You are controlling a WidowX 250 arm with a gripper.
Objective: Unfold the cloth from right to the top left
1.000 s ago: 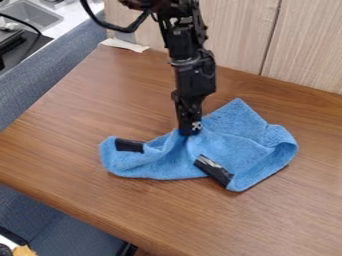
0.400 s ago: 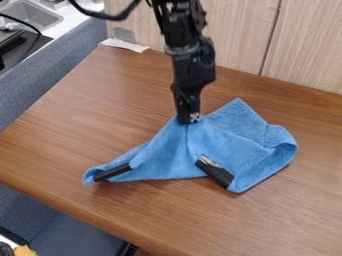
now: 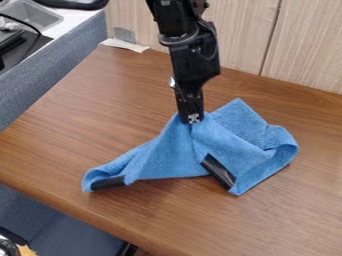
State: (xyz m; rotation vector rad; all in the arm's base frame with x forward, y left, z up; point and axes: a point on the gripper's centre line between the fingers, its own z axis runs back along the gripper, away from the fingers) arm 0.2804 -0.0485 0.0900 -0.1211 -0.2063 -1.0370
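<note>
The fingers (image 3: 193,118) are pinching the blue cloth (image 3: 172,155) by a raised bit around mid-frame, with the rest slumped on the counter (image 3: 254,225), probably so that bunched-up layer lifts clear and can open toward the upper left.

blue cloth (image 3: 170,155) peaked at tool (image 3: 192,120), apparently pinched | black patches (image 3: 219,171) along lower edge | wooden table (image 3: 100,110) beneath

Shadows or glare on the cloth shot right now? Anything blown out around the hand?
Camera view: soft shadow on the brown wooden table along the blue fabric cloth's lower edge, between its black strips; shading in the folds below the black two-finger hand; small bright glint on the black robot arm just above; no glare hiding the grasp.
</note>
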